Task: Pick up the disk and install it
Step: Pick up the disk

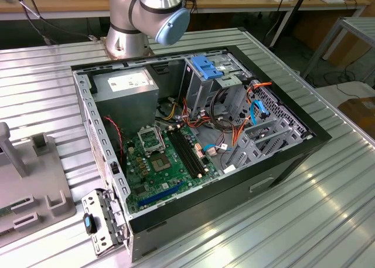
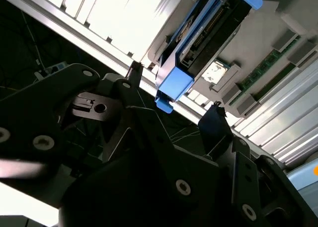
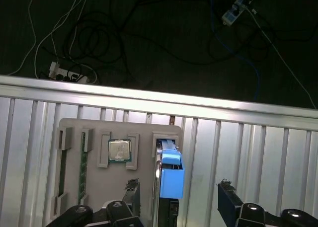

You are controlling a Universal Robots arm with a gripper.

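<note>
Currently the black two-finger gripper (image 3: 178, 189) is spread wide and holds nothing. Its two dark fingertips (image 3: 226, 193) flank the disk (image 3: 168, 175), a flat dark grey-black rectangular hard drive framed by bright blue plastic side rails. One fingertip sits on each side, and both are apart from it.

The disk stands on edge in a slot of the pale grey plastic holder plate (image 3: 94, 132). Its long axis runs across the line joining the fingertips, so its broad faces look toward the fingers. Whether the fingertips have reached the disk's level cannot be told.

Count:
- one gripper with two fingers
- one disk
- one holder plate
- one square silver processor chip (image 3: 119, 150), in a pocket just beside the disk

The plate lies on the ribbed aluminium table (image 3: 248, 152). Farther off, in the exterior view, one open black computer case (image 1: 281, 168) stands with its green motherboard (image 1: 155, 156) exposed.
</note>
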